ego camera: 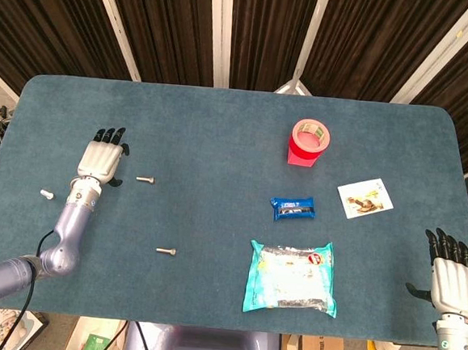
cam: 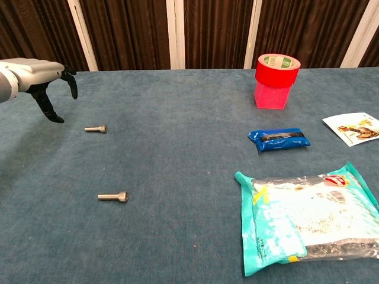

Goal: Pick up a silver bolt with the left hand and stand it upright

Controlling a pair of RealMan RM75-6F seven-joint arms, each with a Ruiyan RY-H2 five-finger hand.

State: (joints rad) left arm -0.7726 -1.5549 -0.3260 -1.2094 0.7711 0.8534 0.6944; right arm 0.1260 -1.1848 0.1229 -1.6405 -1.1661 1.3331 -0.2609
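Two silver bolts lie flat on the blue table: the far bolt (ego camera: 144, 179) (cam: 96, 128) and the near bolt (ego camera: 165, 251) (cam: 113, 197). My left hand (ego camera: 101, 158) (cam: 42, 81) hovers open, fingers spread, just left of the far bolt and holds nothing. A third small pale bolt (ego camera: 47, 194) lies near the table's left edge. My right hand (ego camera: 452, 273) is open at the table's near right corner, far from the bolts; the chest view does not show it.
A red tape roll (ego camera: 309, 142) (cam: 276, 73) stands on a pink block at the back right. A blue packet (ego camera: 292, 207) (cam: 280, 139), a teal snack bag (ego camera: 292, 277) (cam: 308, 216) and a card (ego camera: 365, 197) (cam: 352, 128) lie right of centre.
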